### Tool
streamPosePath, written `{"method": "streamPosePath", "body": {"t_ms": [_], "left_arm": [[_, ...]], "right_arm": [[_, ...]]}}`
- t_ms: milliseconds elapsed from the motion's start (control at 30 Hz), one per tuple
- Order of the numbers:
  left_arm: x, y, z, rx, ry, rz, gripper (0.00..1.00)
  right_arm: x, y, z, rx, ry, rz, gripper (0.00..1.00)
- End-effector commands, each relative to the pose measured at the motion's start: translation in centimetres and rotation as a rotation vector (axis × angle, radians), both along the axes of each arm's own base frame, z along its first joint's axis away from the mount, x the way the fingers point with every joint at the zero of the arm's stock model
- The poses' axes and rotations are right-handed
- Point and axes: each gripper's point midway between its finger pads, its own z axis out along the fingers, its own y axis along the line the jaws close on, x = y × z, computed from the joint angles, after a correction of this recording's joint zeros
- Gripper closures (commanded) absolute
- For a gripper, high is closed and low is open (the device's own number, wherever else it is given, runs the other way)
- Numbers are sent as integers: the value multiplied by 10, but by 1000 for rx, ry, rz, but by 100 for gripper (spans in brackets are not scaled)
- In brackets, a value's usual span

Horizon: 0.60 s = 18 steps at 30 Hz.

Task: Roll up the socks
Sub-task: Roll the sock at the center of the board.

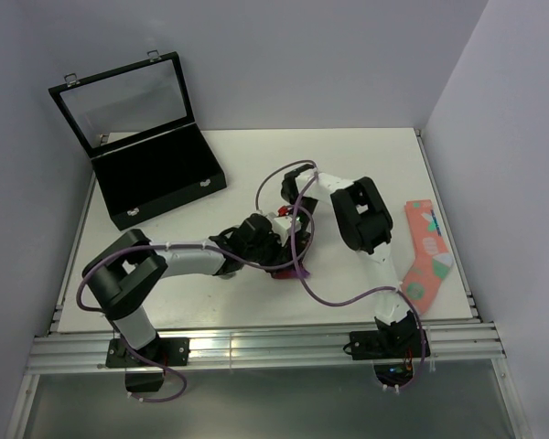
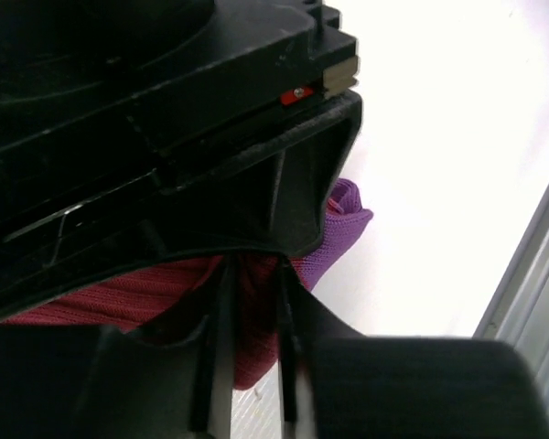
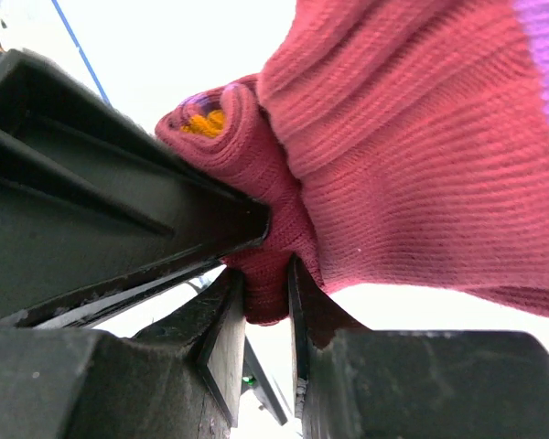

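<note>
The magenta-red sock [image 1: 282, 267] lies bunched at the table's middle, its purple heel [image 1: 300, 272] poking out to the right. My left gripper [image 1: 259, 242] is over it, and in the left wrist view [image 2: 252, 283] it is shut on red fabric [image 2: 119, 293], with the purple heel [image 2: 343, 229] beyond. My right gripper [image 1: 284, 218] meets it from behind. In the right wrist view [image 3: 267, 293] it is shut on a fold of the sock [image 3: 412, 183], whose rolled end shows the orange toe [image 3: 208, 120] inside. The grey ankle sock is hidden or out of view.
A salmon-pink sock with teal and white patches [image 1: 426, 251] lies at the right side of the table. An open black case with a glass lid [image 1: 156, 178] stands at the back left. The metal rail [image 1: 256, 343] runs along the near edge.
</note>
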Motion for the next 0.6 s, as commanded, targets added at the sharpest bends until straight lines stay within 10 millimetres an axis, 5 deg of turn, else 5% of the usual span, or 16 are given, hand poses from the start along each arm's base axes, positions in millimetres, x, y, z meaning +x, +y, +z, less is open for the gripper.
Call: {"method": "streamPosePath", "body": {"t_ms": [0,100,567], "left_arm": [[-22,19,-41,124,126,-18,86],[-25,22,-48,140,150,-14,100],[-36,27,-68,141,262,-4,100]], "right_arm": [[39,-4,-36,-31,-217,5,82],[41,0,-32,-17,-234,-40,73],[62,1,11,107,-309,-237,53]]}}
